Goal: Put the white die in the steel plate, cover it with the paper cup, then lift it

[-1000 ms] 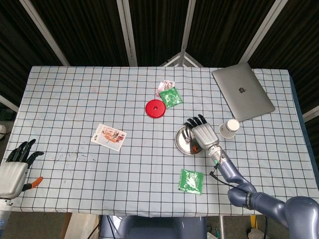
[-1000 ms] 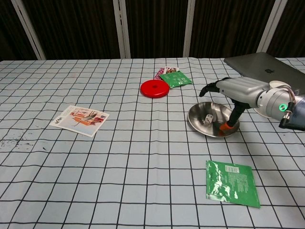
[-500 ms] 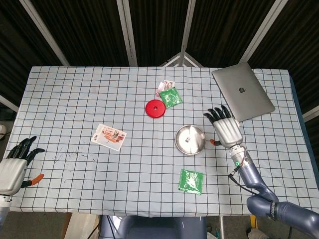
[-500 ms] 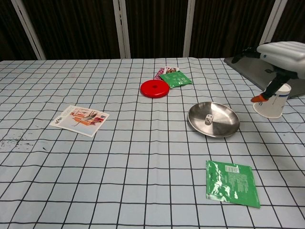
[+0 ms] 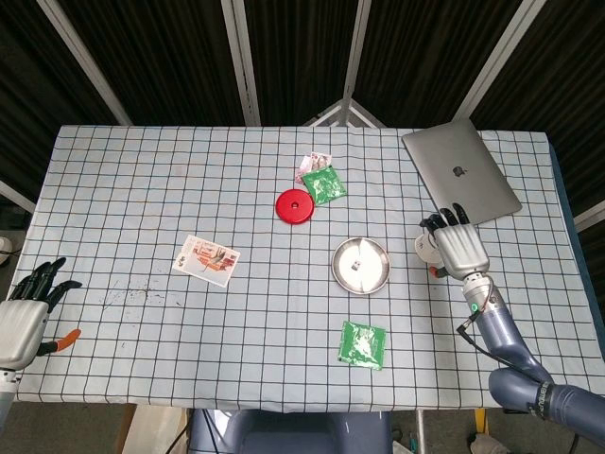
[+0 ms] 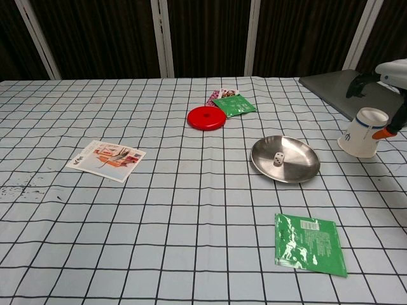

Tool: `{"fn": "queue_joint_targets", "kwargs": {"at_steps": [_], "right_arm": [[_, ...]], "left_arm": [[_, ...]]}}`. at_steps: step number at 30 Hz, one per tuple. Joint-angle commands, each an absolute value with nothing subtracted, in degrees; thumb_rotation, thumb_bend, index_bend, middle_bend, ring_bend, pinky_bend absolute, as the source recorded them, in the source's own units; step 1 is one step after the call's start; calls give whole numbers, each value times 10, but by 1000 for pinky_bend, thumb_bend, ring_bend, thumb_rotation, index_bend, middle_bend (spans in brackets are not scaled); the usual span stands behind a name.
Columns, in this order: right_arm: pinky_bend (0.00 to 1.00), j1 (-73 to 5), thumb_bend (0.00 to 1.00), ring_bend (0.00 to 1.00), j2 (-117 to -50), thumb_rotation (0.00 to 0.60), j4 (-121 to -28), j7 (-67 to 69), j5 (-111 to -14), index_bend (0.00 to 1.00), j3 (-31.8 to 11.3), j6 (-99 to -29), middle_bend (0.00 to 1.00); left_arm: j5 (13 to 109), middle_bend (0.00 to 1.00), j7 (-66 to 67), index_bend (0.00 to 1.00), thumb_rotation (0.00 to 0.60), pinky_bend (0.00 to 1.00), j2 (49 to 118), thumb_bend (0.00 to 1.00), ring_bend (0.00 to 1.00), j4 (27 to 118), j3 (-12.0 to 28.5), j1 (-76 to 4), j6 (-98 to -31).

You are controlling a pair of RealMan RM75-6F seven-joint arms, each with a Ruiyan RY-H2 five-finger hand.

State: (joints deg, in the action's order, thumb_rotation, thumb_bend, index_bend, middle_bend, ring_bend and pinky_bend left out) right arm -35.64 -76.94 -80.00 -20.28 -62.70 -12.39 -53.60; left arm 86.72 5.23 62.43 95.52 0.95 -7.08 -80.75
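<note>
Checked table (image 5: 142, 189); right hand (image 5: 460, 248) over paper cup (image 6: 361, 132), near edge

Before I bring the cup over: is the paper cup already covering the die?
No. In the chest view the white die lies uncovered in the steel plate, while the paper cup stands apart on the table beside it.

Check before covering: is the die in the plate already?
Yes: the white die lies inside the steel plate, near its middle.
</note>
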Motion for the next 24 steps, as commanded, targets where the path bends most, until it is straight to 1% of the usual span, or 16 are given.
{"fn": "queue_joint_targets", "kwargs": {"at_steps": [1, 13, 24], "right_arm": [[0, -367, 147, 138, -778, 600, -785, -200, -620, 285, -127, -524, 269], [0, -404, 147, 143, -812, 600, -700, -199, -596, 318, -129, -479, 307], [0, -409, 183, 147, -804, 600, -666, -193, -597, 356, -116, -460, 346]], "left_arm": [[865, 0, 56, 261, 600, 128, 625, 275, 0, 956, 10, -72, -806], [848, 0, 72, 261, 600, 128, 628, 275, 0, 957, 13, -74, -801], [841, 0, 96, 261, 600, 128, 635, 275, 0, 961, 12, -77, -795]]}}
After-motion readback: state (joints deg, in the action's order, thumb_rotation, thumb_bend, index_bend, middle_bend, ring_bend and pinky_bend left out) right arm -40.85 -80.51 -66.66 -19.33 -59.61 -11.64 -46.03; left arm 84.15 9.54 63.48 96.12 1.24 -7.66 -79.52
